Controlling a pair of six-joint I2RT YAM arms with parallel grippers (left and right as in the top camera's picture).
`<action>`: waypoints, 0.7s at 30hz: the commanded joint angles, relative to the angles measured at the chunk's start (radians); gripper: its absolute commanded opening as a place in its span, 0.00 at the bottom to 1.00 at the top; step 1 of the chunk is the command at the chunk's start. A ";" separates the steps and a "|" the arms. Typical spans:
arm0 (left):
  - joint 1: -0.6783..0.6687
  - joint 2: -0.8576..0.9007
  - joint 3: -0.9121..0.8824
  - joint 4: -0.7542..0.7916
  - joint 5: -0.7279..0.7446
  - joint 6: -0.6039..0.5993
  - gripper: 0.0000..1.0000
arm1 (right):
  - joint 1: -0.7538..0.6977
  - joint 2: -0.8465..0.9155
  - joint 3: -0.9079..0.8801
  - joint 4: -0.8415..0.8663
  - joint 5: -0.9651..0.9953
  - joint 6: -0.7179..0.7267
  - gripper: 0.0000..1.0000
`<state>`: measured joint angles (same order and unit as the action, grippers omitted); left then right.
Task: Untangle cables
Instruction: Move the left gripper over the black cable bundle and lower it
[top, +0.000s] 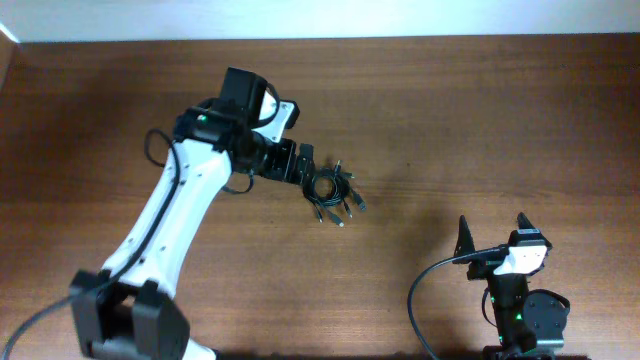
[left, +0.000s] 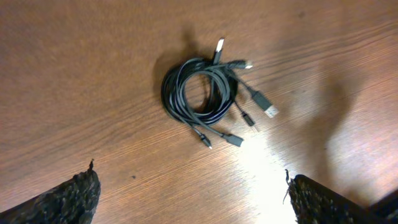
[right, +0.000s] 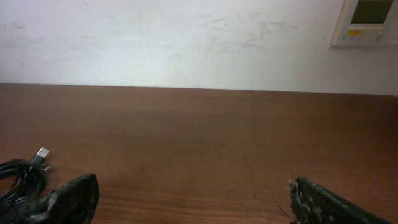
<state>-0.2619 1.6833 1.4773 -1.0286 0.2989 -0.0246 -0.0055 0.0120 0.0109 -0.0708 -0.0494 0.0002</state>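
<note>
Tabletop (top: 480, 120) of dark brown wood is spread beneath both arms. Behind it, a pale wall (right: 186, 43) is seen straight ahead of the right gripper in the right wrist view. The left arm (top: 170, 220), white with black joints, is stretched out from the near left edge toward the middle of the table. The right arm (top: 515, 300) is folded low at the near right edge, and a thick black lead (top: 415, 300) is looped beside its base.

The left gripper (top: 308, 170) is held with its jaws spread fully apart, and nothing is gripped between them. In the left wrist view its two dark fingertips (left: 84, 193) are seen at the bottom corners, apart from the wood. The right gripper (top: 492, 225) is likewise spread wide and empty.

The cables (top: 330, 190) are laid on the table as one small coiled bundle just in front of the left gripper's fingertips, not touched by them. From the left wrist the bundle (left: 174, 99) is seen ahead of the open jaws, roughly centred between them. From the right wrist it (right: 22, 174) is glimpsed far to the left, just beyond the left-hand finger and well apart from the right gripper.

A flat silver plug (left: 268, 109) is stuck out on the bundle's right side. Smaller plug ends (left: 235, 140) are fanned out on the lower side in the left wrist view. A small white panel (right: 367, 22) is fixed to the wall at upper right.
</note>
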 joint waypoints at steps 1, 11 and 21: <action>0.000 0.063 0.015 -0.004 0.012 -0.039 0.99 | 0.005 -0.005 -0.005 -0.002 -0.003 0.004 0.99; 0.000 0.126 0.015 -0.001 0.011 -0.040 0.99 | -0.005 -0.005 0.097 0.576 -0.740 0.577 0.98; 0.000 0.139 0.011 0.027 0.012 -0.040 1.00 | -0.198 0.432 1.125 -0.941 -0.366 0.052 0.98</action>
<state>-0.2615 1.8053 1.4776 -1.0111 0.3023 -0.0505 -0.1909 0.3103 1.0668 -0.8963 -0.5156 0.1310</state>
